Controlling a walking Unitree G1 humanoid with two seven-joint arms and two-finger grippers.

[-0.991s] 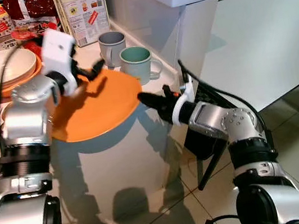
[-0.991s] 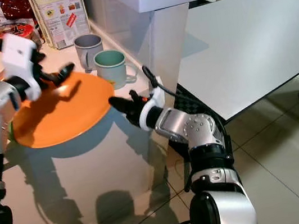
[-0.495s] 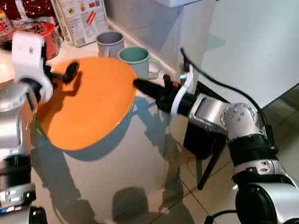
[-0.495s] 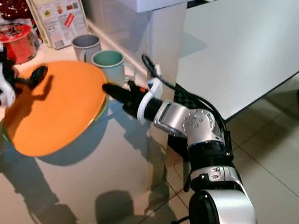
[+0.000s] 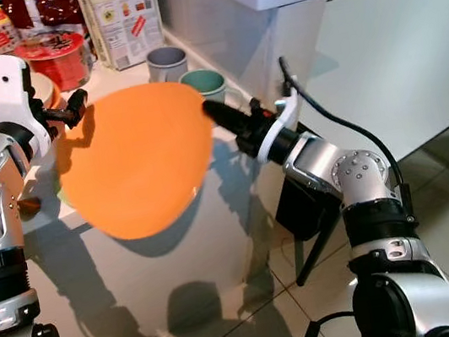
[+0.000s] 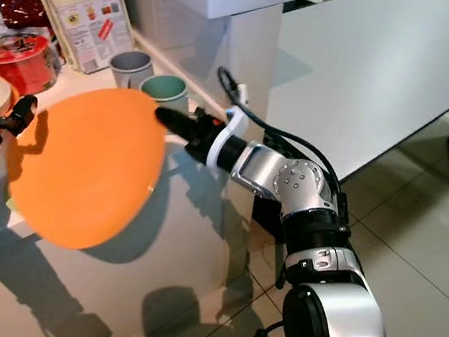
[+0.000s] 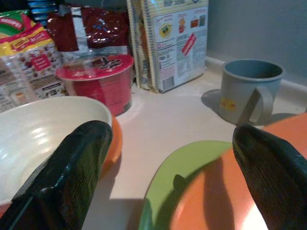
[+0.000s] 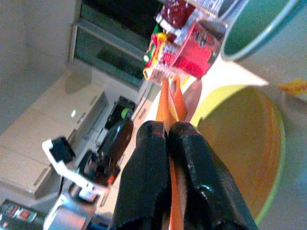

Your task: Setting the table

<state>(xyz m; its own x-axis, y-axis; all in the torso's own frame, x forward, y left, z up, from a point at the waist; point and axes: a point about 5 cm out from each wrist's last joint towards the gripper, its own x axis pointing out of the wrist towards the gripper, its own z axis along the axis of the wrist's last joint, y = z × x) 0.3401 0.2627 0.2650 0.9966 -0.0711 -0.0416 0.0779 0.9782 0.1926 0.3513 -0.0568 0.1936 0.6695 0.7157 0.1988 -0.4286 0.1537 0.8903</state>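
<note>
Lifted off the counter since a second ago, the orange plate (image 5: pixel 137 158) now tilts steeply, hanging in the air past the counter edge. On the left, the left gripper (image 5: pixel 71 114) is spread wide beside the plate's rim, gripping nothing. On the right, the right gripper (image 5: pixel 218 115) pinches the rim, close to the green mug (image 5: pixel 205 86).

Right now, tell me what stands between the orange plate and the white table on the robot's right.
The green mug and the raised partition wall with its white ledge: the orange plate, clamped by the right gripper, faces both before the white table.
</note>
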